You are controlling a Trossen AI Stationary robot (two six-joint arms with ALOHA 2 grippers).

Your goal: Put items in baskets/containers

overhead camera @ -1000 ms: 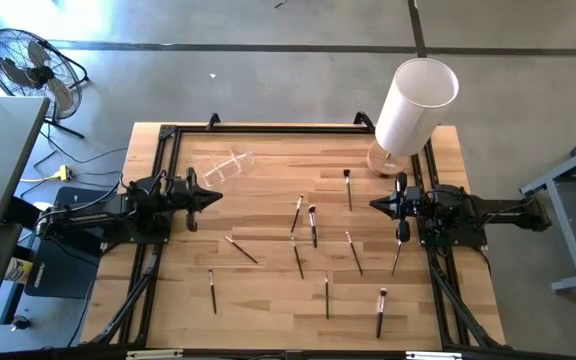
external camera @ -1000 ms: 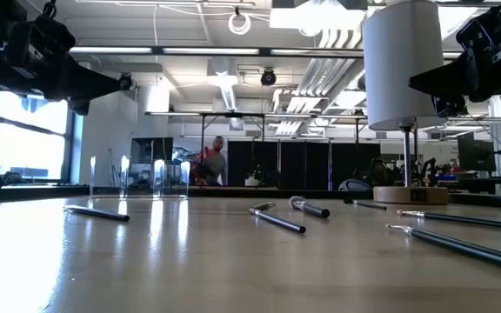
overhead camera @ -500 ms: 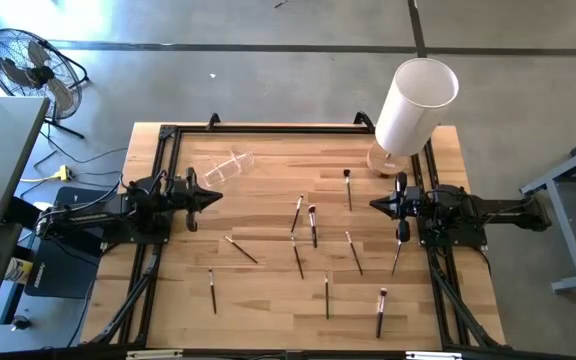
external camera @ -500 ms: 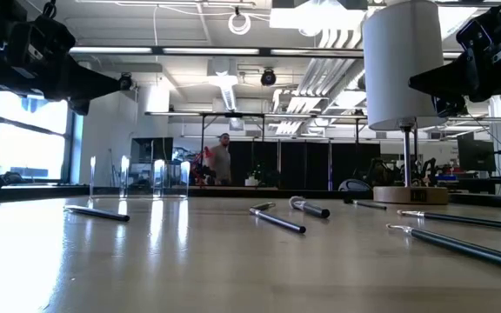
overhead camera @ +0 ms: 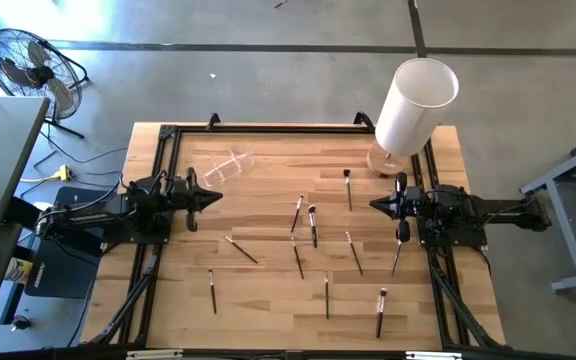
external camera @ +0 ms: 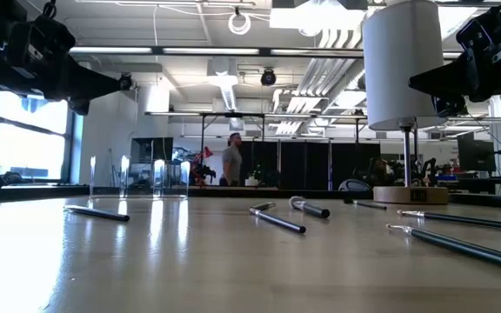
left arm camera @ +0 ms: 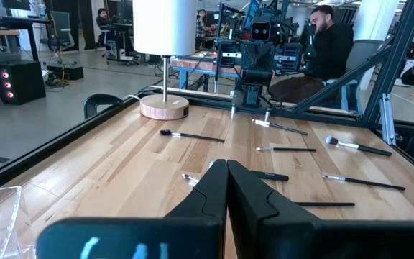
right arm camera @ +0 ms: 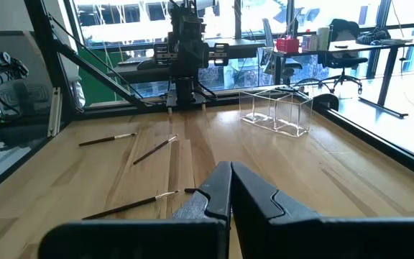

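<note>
Several thin dark makeup brushes (overhead camera: 313,225) lie flat and scattered over the middle and near part of the wooden table; they also show in the left wrist view (left arm camera: 192,136) and the right wrist view (right arm camera: 154,150). The clear plastic container (overhead camera: 230,163) stands on the table at the far left (right arm camera: 275,109), nothing showing inside it. My left gripper (overhead camera: 216,197) hovers level at the left edge, shut (left arm camera: 226,173) and holding nothing. My right gripper (overhead camera: 373,204) hovers level at the right edge, shut (right arm camera: 231,176) and likewise holding nothing. Both point toward the table's middle, well above the brushes.
A tall white cylinder (overhead camera: 413,105) on a round wooden base (left arm camera: 164,108) stands at the far right corner. A black metal frame (overhead camera: 268,128) runs along the table's edges. A person sits beyond the table's right side (left arm camera: 329,50), and another stands far off in the room (external camera: 231,161).
Both arms and everything on the table have kept still. Only the person far off in the room behind has walked toward the right in the low view.
</note>
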